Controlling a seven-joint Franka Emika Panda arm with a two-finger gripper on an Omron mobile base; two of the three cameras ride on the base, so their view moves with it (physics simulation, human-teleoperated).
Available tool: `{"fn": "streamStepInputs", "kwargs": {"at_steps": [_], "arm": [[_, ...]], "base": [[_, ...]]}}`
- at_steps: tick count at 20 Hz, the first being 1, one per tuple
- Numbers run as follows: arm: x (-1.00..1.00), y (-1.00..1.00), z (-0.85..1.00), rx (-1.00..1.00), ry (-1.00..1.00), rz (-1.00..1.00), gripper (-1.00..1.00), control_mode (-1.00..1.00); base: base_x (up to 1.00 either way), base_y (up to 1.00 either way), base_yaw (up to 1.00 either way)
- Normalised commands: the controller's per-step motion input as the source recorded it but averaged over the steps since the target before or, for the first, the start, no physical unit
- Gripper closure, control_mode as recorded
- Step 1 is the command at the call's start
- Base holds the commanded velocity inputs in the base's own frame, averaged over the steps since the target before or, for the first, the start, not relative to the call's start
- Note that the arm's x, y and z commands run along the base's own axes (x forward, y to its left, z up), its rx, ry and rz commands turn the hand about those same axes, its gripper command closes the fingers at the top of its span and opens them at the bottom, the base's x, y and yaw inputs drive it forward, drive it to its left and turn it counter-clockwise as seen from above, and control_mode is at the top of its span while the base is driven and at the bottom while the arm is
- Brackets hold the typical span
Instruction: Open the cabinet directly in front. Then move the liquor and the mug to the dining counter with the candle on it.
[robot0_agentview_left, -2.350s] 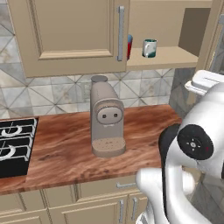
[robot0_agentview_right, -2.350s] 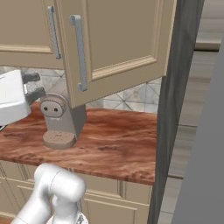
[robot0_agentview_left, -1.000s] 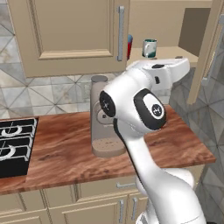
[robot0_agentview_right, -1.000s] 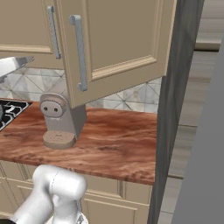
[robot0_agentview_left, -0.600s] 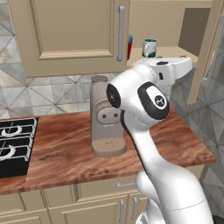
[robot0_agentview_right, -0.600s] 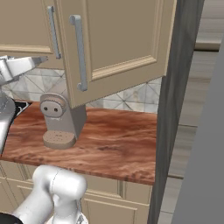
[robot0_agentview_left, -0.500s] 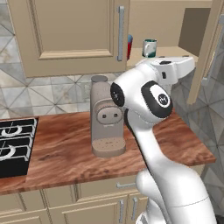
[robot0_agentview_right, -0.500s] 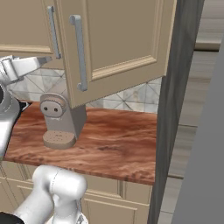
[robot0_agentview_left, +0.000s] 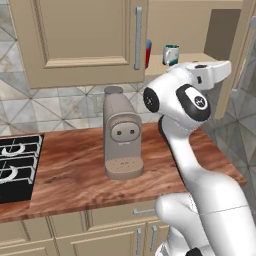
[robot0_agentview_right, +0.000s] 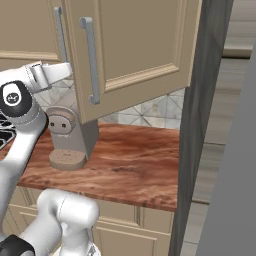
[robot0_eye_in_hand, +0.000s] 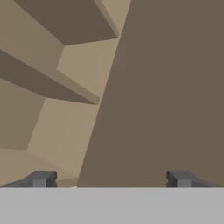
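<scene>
step: the cabinet (robot0_agentview_left: 85, 40) has its right door swung open, but only partly; pushing it wider comes next
jaws: wide apart, holding nothing
gripper (robot0_eye_in_hand: 109, 179): up by the open door's inner side
liquor (robot0_agentview_left: 148, 52): stands straight up on the shelf, half hidden behind the left door
mug (robot0_agentview_left: 170, 54): just right of it, upright; handle side unclear
next move: move right and push the door's inner side further open

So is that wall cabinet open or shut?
Half open: the cabinet's right door is swung out, so the mug and liquor show on the shelf; the left door is shut.
</scene>
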Motion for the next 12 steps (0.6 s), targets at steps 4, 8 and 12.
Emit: {"fn": "streamStepInputs", "kwargs": {"at_steps": [4, 8, 12], "arm": [[-0.28, -0.83, 0.00, 0.07, 0.00, -0.13, -1.00, -1.00], [-0.58, -1.00, 0.00, 0.09, 0.00, -0.22, -1.00, -1.00], [-0.48, -1.00, 0.00, 0.10, -0.01, -0.21, -1.00, -1.00]], "base": [[0.00, 0.00, 0.00], [0.00, 0.00, 0.00], [0.00, 0.00, 0.00]]}}
